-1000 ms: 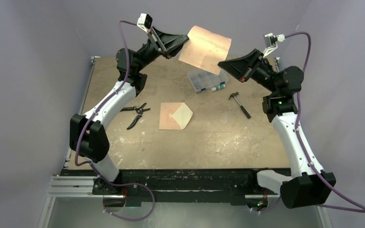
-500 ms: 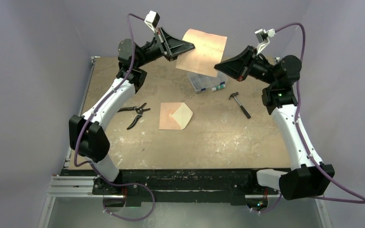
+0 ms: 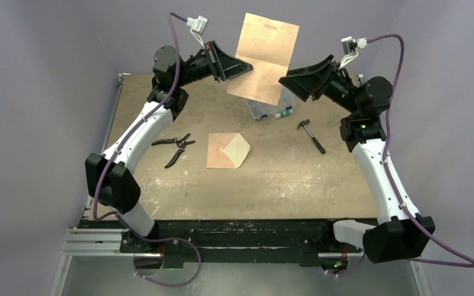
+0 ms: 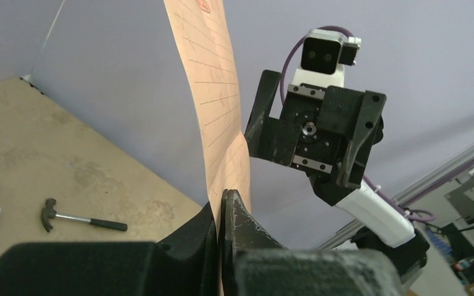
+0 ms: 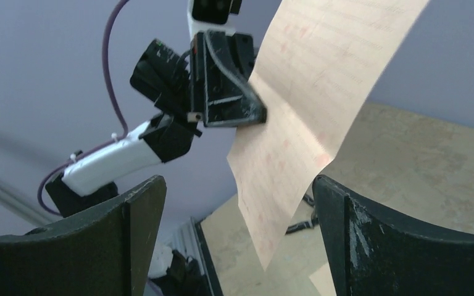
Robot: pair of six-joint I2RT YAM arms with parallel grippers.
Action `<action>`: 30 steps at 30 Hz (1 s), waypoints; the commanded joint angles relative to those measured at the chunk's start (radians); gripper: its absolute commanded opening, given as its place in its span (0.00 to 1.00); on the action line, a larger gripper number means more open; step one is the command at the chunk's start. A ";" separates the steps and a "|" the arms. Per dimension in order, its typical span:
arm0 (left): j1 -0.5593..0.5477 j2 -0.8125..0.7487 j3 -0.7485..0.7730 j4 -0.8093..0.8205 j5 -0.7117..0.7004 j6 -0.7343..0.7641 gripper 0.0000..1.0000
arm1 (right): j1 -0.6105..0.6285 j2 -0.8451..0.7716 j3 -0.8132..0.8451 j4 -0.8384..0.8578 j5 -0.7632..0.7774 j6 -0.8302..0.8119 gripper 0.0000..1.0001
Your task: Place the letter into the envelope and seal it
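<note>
Up above the scuffed tan bench [image 3: 284, 185]: creased salmon-tan paper letter [image 3: 264, 58], left jaws pinched shut on its edge.
Right jaws: gaping, empty.
Risk: floppy sheet, sloppy regrasp crumples it imo.

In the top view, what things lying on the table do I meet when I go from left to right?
pliers → envelope → box → hammer
</note>
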 commanded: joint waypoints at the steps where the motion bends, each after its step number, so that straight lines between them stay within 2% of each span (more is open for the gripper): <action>1: 0.001 -0.050 0.018 0.093 0.076 0.116 0.00 | 0.001 0.021 -0.001 0.190 0.142 0.107 0.92; 5: 0.001 -0.030 0.022 0.103 0.112 0.113 0.00 | -0.001 0.076 0.024 0.254 0.164 0.123 0.92; 8: 0.002 -0.003 0.040 0.044 0.103 0.109 0.00 | -0.004 0.126 0.078 0.307 0.143 0.128 0.92; 14: 0.003 0.046 0.056 -0.020 0.091 0.052 0.00 | -0.005 0.205 0.176 0.386 -0.010 0.125 0.89; 21: 0.023 0.118 0.122 -0.147 0.021 0.018 0.00 | -0.004 0.160 0.104 0.477 -0.201 0.100 0.80; 25: 0.045 0.191 0.158 -0.113 0.007 -0.047 0.00 | -0.003 0.130 0.034 0.620 -0.357 0.189 0.78; 27: 0.045 0.231 0.178 -0.020 0.033 -0.101 0.00 | -0.002 0.112 0.026 0.552 -0.364 0.148 0.77; 29: 0.045 0.259 0.173 0.116 0.061 -0.154 0.00 | -0.003 0.085 0.042 0.281 -0.293 -0.014 0.79; 30: 0.047 0.263 0.163 0.171 0.069 -0.170 0.00 | -0.003 0.074 0.071 0.129 -0.198 -0.124 0.81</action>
